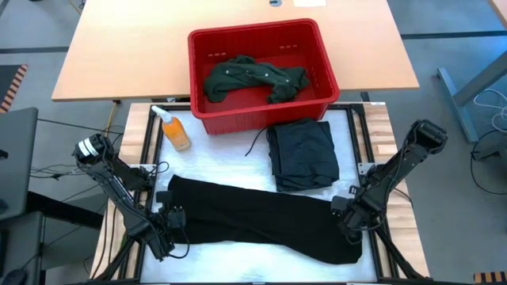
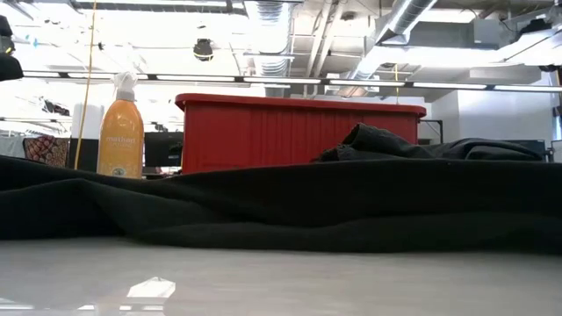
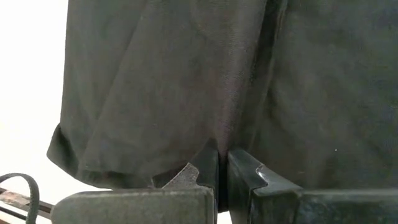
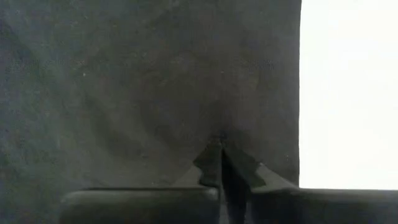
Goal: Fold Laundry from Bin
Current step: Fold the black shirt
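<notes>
A: What does the high view show?
B: A long black garment (image 1: 261, 222) lies flat across the table's near half. The left gripper (image 1: 170, 215) pinches its nine o'clock end, the right gripper (image 1: 344, 207) its three o'clock end. At twelve o'clock, the slotted red plastic bin (image 1: 261, 111) holds a crumpled green shirt (image 1: 253, 77).

A: And the wrist views?
B: Both pairs of fingers are pressed together on soft matte cloth.
</notes>
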Tool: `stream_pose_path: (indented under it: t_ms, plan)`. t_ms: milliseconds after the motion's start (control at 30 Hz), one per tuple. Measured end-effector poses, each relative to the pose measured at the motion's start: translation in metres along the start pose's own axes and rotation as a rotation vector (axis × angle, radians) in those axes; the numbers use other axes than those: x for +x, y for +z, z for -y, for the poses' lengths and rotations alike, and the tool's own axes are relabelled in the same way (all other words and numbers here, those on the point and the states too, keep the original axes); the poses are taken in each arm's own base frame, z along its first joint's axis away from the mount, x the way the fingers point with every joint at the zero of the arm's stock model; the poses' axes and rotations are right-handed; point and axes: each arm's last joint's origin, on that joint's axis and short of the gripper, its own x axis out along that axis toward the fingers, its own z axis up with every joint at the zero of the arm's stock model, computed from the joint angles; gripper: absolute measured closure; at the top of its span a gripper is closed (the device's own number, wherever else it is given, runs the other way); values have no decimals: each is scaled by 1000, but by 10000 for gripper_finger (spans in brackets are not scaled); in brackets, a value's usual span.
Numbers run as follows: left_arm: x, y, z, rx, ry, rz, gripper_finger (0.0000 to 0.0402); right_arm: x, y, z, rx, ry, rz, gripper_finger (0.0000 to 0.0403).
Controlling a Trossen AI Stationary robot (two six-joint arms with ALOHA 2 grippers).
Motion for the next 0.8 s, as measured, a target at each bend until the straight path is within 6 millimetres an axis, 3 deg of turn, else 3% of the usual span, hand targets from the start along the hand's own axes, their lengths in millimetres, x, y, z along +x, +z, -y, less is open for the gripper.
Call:
stream_pose_path:
  t_ms: [133,367,467,800]
  plan:
    - [-1,-4,-2,27,40,8,401,-3,3,-2,68,9,3,384]
    - [3,-18,0,44,78,44,401,-37,7,-8,123,-61,-5,389]
    - [3,-22,1,25,90,77,401,-42,10,-10,114,-42,-7,384]
    - [7,0,5,-33,36,209,401,-40,6,-13,-193,-17,-30,222]
